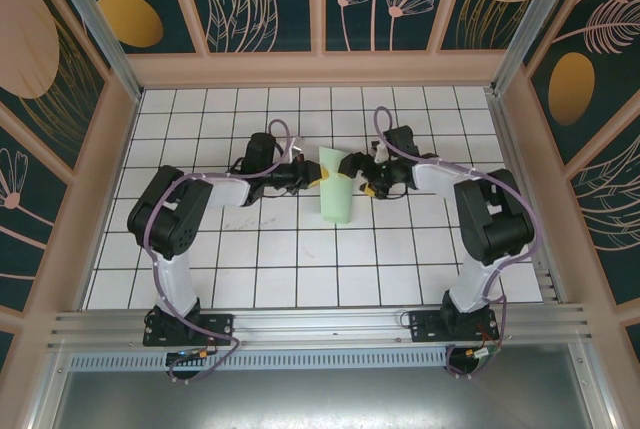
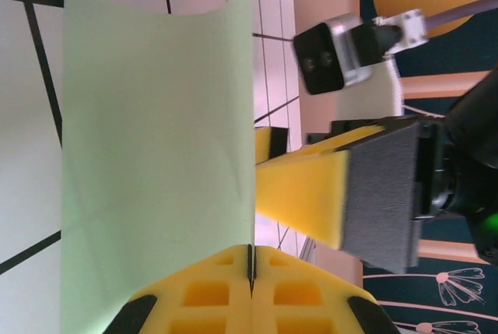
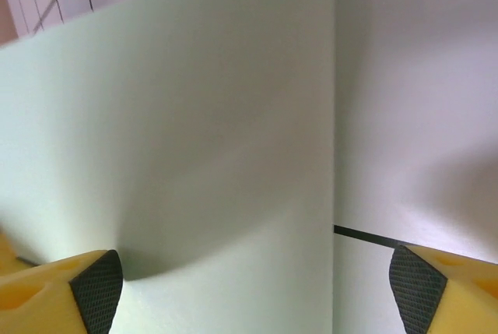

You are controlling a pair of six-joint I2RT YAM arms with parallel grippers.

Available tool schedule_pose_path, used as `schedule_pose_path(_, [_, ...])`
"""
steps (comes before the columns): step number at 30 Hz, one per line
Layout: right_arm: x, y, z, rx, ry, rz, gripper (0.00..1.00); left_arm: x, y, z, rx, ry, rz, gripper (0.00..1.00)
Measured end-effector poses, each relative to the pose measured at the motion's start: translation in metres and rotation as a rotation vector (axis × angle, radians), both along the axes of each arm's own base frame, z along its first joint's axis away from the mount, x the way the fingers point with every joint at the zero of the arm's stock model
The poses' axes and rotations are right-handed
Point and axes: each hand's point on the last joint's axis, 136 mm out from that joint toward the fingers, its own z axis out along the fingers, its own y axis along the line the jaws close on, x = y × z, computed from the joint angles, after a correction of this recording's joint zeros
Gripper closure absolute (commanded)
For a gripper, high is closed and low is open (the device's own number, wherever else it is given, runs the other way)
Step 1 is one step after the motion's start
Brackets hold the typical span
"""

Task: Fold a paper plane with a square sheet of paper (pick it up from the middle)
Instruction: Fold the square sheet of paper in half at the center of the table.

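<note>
pale mint-green sheet of thin paper (image 1: 335, 187) lies between both arms, long axis near-to-far; left pincer (image 2: 250, 260) clenched on its edge, right pincer (image 3: 257, 283) spread wide astride another edge.

Black-and-white arms (image 1: 170, 219), mauve cables (image 1: 379, 129), yellow jaws with black pads.

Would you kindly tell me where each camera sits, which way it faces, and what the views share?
Top external: above and behind the arms, looking down on the table; both arms show, left tool and right tool flanking the sheet.
Left wrist: on the left arm, facing along the left tool, shut on the sheet's edge, toward the right tool.
Right wrist: on the right arm, looking down on the sheet between its open fingers.
Shared: all see the sheet; top and left wrist both see the right tool.
</note>
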Motion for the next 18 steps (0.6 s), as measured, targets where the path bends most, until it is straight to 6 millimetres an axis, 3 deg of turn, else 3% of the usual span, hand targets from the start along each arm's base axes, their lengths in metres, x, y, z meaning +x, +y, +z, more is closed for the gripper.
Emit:
schedule_pose_path(4, [0.000, -0.016, 0.004, -0.010, -0.025, -0.020, 0.12, 0.009, -0.013, -0.005, 0.037, -0.006, -0.017, 1.00])
schedule_pose_path(10, [-0.005, -0.017, 0.001, -0.021, -0.029, 0.016, 0.23, 0.013, -0.020, -0.020, 0.093, 0.005, -0.035, 1.00])
schedule_pose_path(18, [-0.006, -0.013, -0.022, -0.041, 0.028, 0.065, 0.34, 0.013, -0.017, -0.042, 0.147, 0.047, -0.039, 1.00])
